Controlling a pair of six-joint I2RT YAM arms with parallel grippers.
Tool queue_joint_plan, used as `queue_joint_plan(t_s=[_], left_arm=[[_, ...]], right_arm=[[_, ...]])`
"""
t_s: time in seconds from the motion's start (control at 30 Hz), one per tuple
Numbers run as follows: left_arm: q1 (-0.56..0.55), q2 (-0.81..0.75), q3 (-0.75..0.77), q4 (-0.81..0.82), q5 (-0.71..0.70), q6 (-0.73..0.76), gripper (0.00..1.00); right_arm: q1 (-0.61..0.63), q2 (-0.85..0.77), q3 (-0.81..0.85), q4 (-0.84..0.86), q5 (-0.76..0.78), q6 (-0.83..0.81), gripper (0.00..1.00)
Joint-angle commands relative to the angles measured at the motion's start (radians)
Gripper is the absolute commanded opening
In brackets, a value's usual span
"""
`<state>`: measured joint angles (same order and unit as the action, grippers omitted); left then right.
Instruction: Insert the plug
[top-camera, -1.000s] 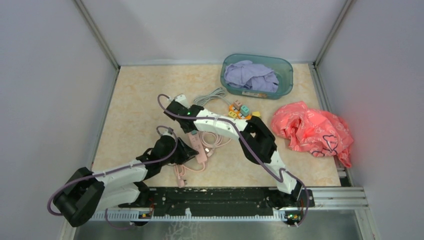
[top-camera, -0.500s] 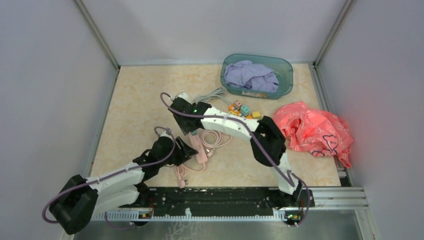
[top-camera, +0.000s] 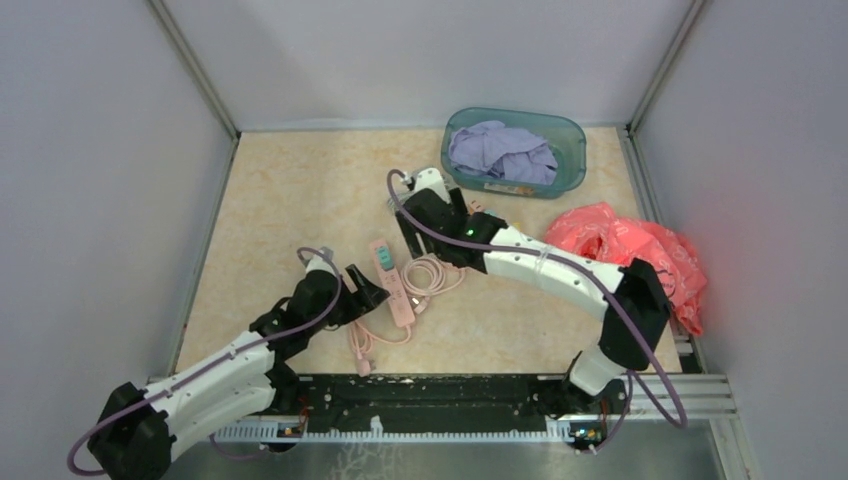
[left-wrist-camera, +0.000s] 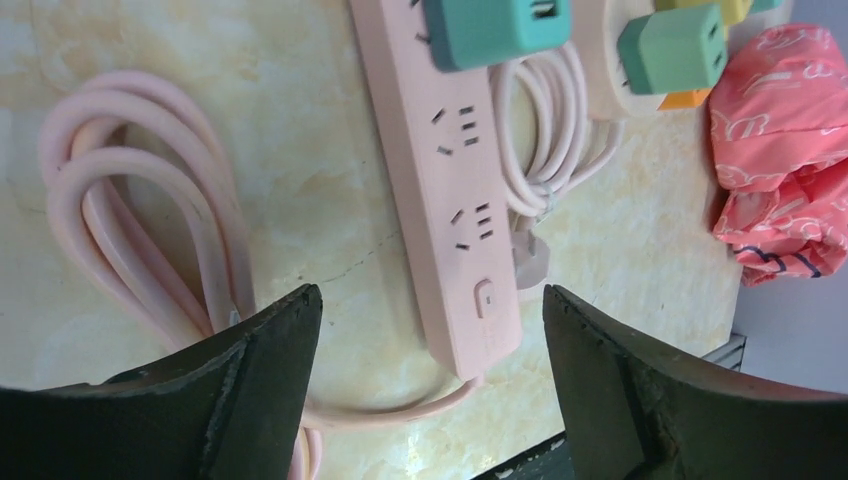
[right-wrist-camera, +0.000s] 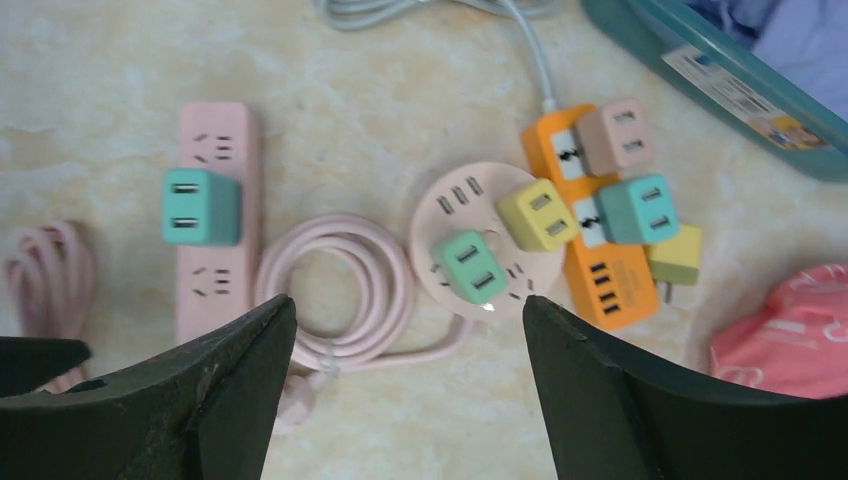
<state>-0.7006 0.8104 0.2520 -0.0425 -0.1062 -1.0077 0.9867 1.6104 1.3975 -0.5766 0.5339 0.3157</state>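
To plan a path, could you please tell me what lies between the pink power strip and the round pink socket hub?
A coiled pink cable lies between the pink power strip and the round pink socket hub; the right wrist view shows it.

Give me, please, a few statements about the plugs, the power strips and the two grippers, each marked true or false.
1. A teal plug sits in the pink power strip. True.
2. The left gripper is shut on the strip's cable. False: its jaws stand wide apart above the strip with nothing between them.
3. The round pink hub carries a green plug and a yellow plug. True.
4. The teal bin has nothing in it. False: a purple cloth lies inside.
5. The right gripper grips the teal plug. False: its jaws are open and hold nothing; the plug sits in the strip, apart from them.
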Motion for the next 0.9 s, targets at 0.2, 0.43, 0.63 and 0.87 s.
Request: queue_joint_plan(t_s=[0.2, 0.43, 0.63, 0.87], left_arm=[[0.000, -0.131, 0.195, -0.274, -0.150, 0.179, 1.00], [0.000, -0.172, 0.324, -0.394, -0.197, 0.260, 1.00], [0.000, -0.156, 0.476, -0.465, -0.249, 0.416, 1.00], [0.000, -0.181, 0.576, -0.456, -0.352, 0.630, 1.00]], right_arm=[[-0.260, -0.270, -0.262, 0.129, 0.034, 0.002, 0.85], [-0.453, -0.292, -0.364, 0.220, -0.050, -0.034, 0.84], [-0.556, -0.210, -0.399, 0.296, -0.138, -0.069, 0.84], [-0.634, -0.077, -0.396, 0.367, -0.247, -0.064, 0.78]])
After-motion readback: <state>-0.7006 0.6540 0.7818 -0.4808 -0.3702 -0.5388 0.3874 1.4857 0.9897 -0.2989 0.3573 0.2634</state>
